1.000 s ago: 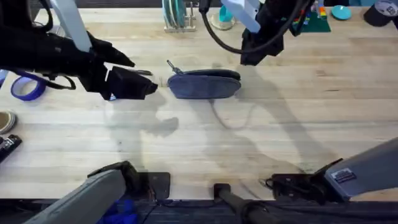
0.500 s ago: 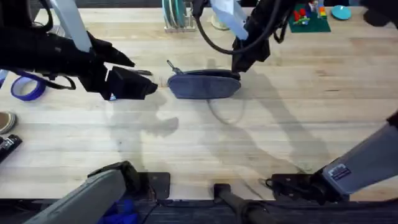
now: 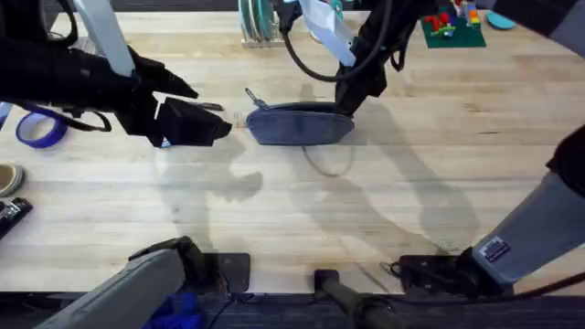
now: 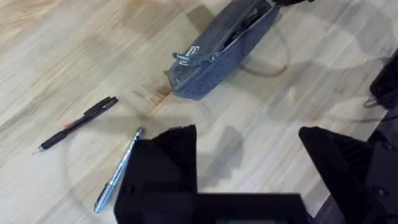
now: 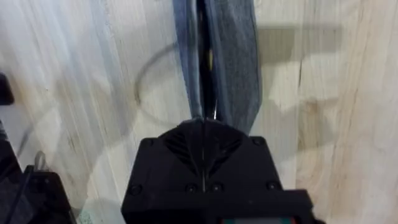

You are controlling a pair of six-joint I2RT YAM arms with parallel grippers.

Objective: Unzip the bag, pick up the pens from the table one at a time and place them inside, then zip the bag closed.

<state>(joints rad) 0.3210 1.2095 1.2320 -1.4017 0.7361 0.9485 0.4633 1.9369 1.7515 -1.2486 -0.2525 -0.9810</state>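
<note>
The grey-blue bag (image 3: pixel 300 124) lies on the table (image 3: pixel 411 183) at centre back, its zipper slit dark and parted in the left wrist view (image 4: pixel 239 28). My right gripper (image 3: pixel 345 102) sits at the bag's right end, fingers pressed together over the end of the zipper line (image 5: pixel 203 62); the pull is at the bag's left end. My left gripper (image 3: pixel 215 128) hovers open just left of the bag, holding nothing. Below it lie the two pens: a black one (image 4: pixel 78 122) and a silvery one with a blue end (image 4: pixel 118 171).
A blue tape roll (image 3: pixel 38 128) lies at the far left, with small items near the left edge (image 3: pixel 9 178). A rack of plates (image 3: pixel 259 23) and a green board with coloured blocks (image 3: pixel 452 27) stand along the back.
My right gripper has come down and to the left, from behind and right of the bag to the bag's right end. The left arm, bag and pens have not moved.
</note>
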